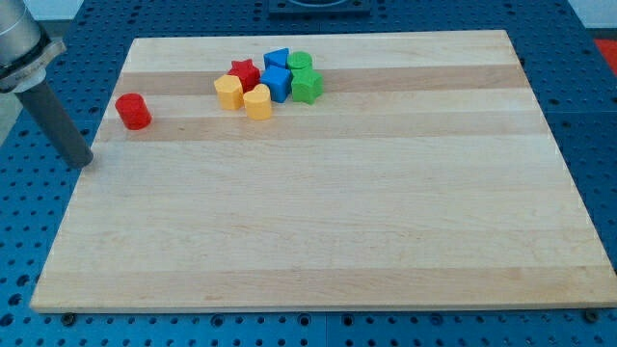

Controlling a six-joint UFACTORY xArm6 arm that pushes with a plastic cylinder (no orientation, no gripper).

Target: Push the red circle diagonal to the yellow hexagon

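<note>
The red circle (133,111), a short red cylinder, stands alone near the board's left edge. The yellow hexagon (228,92) sits to its right at the left end of a cluster near the view's top. My tip (83,161) rests at the board's left edge, below and left of the red circle, apart from it by a short gap. The dark rod rises from the tip toward the view's upper left.
The cluster also holds a second yellow block (257,101), a red star (245,73), two blue blocks (278,82), a green cylinder (300,62) and a green star-like block (307,86). The wooden board (318,212) lies on a blue perforated table.
</note>
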